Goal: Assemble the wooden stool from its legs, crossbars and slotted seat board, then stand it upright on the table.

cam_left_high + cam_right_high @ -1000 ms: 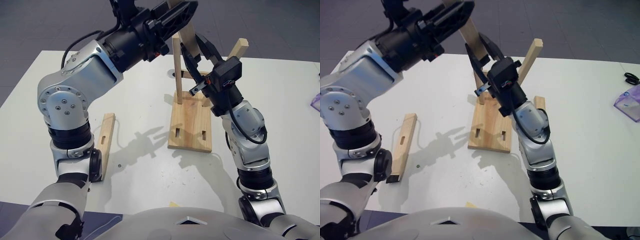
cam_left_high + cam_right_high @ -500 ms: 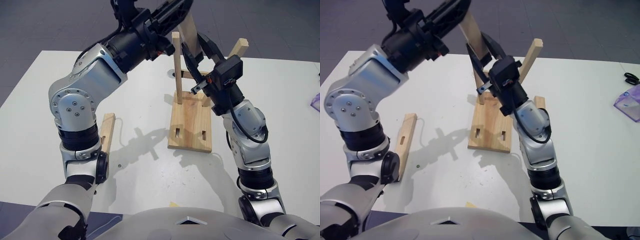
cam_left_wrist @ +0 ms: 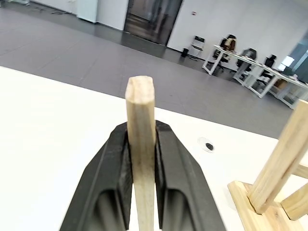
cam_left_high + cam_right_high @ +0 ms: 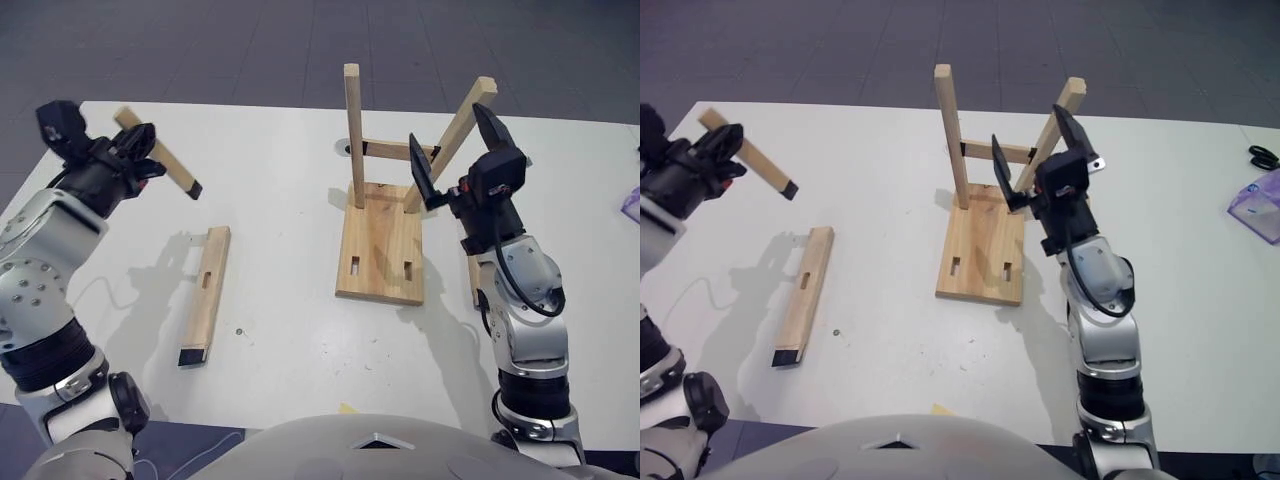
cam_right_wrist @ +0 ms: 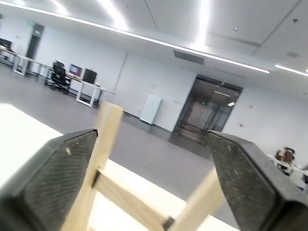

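Eye view: seat board (image 4: 380, 255) mid-surface, two legs (image 4: 353, 135) and crossbar (image 4: 385, 150) fitted.
Left wrist view: left claw (image 3: 141, 130) pinching third leg (image 3: 141, 163), lower end cut off.
Right wrist view: right claw (image 5: 154, 173) spread; fitted legs between its fingers, contact unclear.

Bright, even light from overhead floods the white tabletop (image 4: 290, 350). Soft grey shadows lie on it beside the loose leg (image 4: 203, 295) and the seat board (image 4: 380, 255). In the right wrist view, ceiling strip lights (image 5: 202, 12) glare white; the floor (image 4: 250, 50) beyond the tabletop reads dark.
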`<control>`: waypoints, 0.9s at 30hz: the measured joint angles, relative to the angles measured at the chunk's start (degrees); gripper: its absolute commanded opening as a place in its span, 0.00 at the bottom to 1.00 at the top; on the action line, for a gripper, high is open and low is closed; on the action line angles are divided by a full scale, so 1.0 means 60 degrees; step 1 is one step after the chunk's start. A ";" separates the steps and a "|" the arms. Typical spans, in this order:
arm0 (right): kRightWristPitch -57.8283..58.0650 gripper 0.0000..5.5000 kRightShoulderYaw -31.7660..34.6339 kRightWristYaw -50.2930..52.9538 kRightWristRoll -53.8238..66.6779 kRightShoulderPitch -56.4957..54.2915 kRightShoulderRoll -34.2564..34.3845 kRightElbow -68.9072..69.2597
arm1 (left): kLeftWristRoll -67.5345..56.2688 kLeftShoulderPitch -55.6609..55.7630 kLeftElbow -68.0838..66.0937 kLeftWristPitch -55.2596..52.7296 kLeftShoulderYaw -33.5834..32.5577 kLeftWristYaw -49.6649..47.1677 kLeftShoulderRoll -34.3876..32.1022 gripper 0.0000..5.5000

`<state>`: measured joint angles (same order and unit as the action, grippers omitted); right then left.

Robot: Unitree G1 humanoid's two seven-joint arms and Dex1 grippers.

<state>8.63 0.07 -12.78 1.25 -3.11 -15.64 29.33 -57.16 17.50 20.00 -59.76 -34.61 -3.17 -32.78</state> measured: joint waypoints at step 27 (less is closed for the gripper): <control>0.0453 0.98 0.0458 -0.0065 -0.0230 0.0692 -0.0447 0.0463 | -0.2651 -0.3485 0.1836 -0.0971 0.0404 -0.1806 -0.0742 0.08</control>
<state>11.35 2.82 -13.16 -0.13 1.04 -18.32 32.10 -73.07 -3.41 31.01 -65.59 -32.19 -14.00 -37.23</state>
